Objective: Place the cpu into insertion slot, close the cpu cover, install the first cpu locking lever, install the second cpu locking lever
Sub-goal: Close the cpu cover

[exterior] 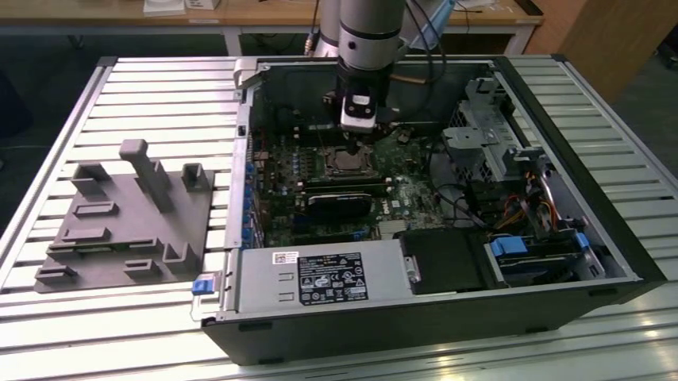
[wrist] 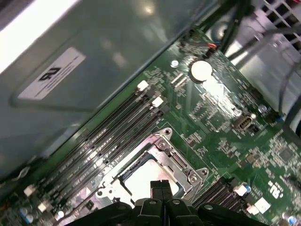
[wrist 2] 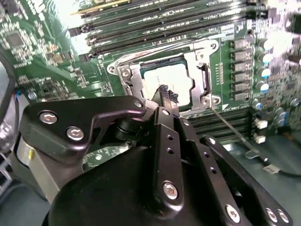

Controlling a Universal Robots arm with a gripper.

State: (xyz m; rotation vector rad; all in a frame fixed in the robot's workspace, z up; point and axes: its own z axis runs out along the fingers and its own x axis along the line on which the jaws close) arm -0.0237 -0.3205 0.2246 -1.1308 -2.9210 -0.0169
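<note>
Lying under black metal gripper (wrist 2: 167, 95), jaws clenched empty: small flat silver-grey square cpu (wrist 2: 175, 80), judged light, rigid, fragile, best held by edges.

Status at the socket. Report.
Gripper shut, tips low over the cpu. Chip seated, cpu cover down over it. Thin lever rod angling out off the cover's corner.

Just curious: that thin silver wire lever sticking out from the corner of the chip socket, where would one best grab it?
Probably near its free far end, pinched across the rod from above. The thin silver wire lever runs out from the corner of the silvery square metal cover frame, so that end juts clear of it, with open room around.
</note>
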